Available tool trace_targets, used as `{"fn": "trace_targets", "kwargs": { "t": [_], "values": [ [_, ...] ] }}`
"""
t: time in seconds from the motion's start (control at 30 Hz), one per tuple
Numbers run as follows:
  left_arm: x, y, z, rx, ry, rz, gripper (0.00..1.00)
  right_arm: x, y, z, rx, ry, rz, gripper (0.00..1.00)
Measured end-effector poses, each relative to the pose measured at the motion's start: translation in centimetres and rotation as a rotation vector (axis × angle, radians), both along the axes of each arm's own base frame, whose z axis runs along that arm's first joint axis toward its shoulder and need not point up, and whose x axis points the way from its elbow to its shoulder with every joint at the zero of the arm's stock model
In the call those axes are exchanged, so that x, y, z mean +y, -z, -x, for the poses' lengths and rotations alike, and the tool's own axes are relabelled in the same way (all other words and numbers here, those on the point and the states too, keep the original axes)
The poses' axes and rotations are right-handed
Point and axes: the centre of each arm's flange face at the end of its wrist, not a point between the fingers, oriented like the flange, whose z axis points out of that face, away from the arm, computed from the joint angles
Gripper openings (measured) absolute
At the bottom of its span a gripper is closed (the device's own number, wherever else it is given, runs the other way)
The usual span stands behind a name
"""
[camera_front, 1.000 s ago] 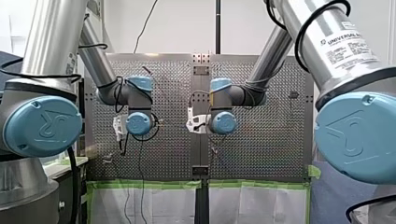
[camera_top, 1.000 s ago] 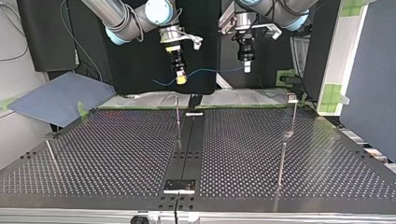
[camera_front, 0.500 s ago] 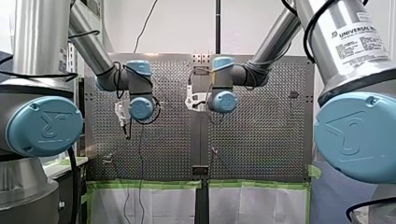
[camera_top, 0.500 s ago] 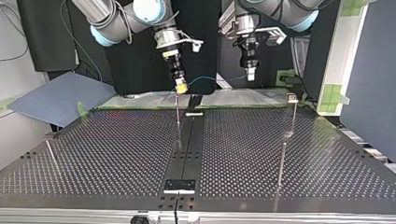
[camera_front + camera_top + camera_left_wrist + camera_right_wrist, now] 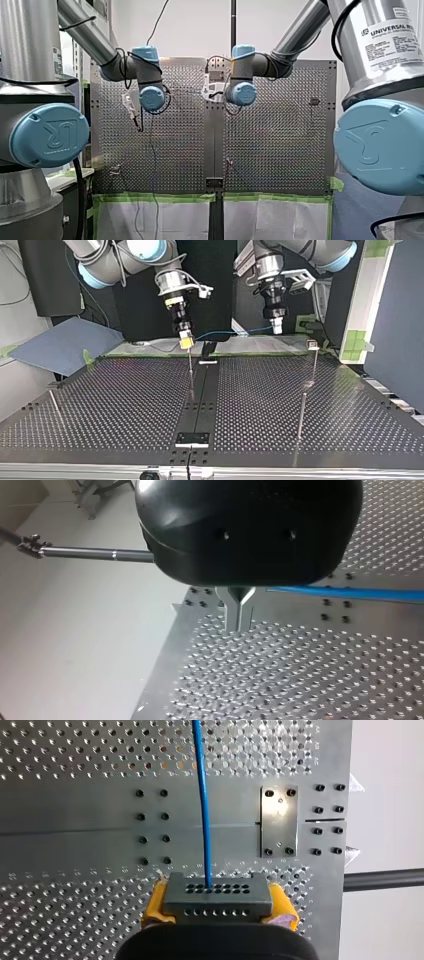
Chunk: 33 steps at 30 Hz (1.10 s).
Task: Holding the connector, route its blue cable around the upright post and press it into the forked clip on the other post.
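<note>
Cable held aloft between 2 tools, not yet round the post

My right tool point(image 5: 218, 904) is clamped by its yellow pads point(image 5: 154, 907) on the grey drilled-block connector point(image 5: 218, 892), from which the thin blue cable point(image 5: 202, 805) runs straight out. My left tool point(image 5: 239, 622) has its 2 metal fingers point(image 5: 234, 616) together and seems to pinch that cable further along. In the top view the cable spans the air between both tools, above the far edge of the perforated metal surface point(image 5: 125, 405), touching neither the slim upright post point(image 5: 190, 371) nor the forked clip point(image 5: 312, 344) on the post at that view's right. The connector hangs high over the surface, well away from the slim post's tip; a taut span could slide over the tip instead of wrapping, or slip from the left fingers
</note>
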Motion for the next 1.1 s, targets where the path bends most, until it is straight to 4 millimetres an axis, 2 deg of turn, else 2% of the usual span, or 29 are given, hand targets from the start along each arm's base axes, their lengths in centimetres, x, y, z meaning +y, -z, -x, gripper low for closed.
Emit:
{"fn": "trace_targets", "kwargs": {
  "t": [0.7,1.1],
  "values": [
    [0.0,-5.8,-3.7,-0.021,-0.036,0.024,0.00,-3.2,-4.4,-0.4,-0.009,0.005,0.020,0.00],
    [1.8,-8.2,-5.9,-0.028,-0.110,0.041,0.00,-4.1,-7.1,-1.4,-0.027,-0.031,0.058,0.00]
  ]
}}
